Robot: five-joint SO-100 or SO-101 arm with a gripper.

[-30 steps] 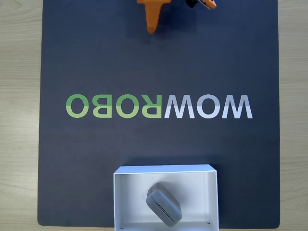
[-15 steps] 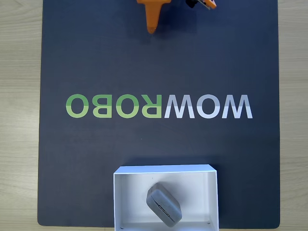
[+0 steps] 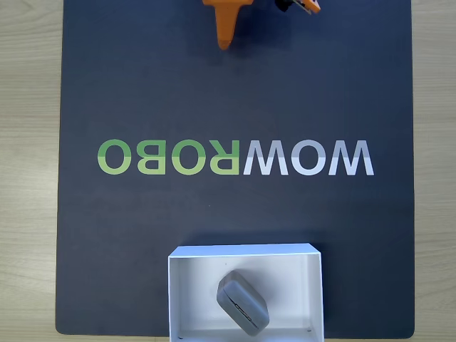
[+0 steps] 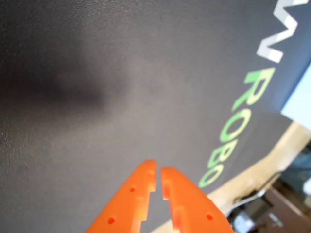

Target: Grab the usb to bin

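The usb (image 3: 243,303), a small grey rounded-square gadget, lies tilted inside the bin (image 3: 178,285), a white open-top box at the mat's bottom edge in the fixed view. My orange gripper (image 3: 226,39) pokes in at the top edge of that view, far from the bin. In the wrist view the gripper (image 4: 158,174) has its two orange fingers closed tip to tip with nothing between them, hovering over bare dark mat.
A dark mat (image 3: 142,92) with WOWROBO lettering (image 3: 235,157) covers a light wooden table (image 3: 28,178). Another orange arm part (image 3: 299,6) shows at the top edge. In the wrist view the mat's edge and some clutter (image 4: 272,204) lie at lower right.
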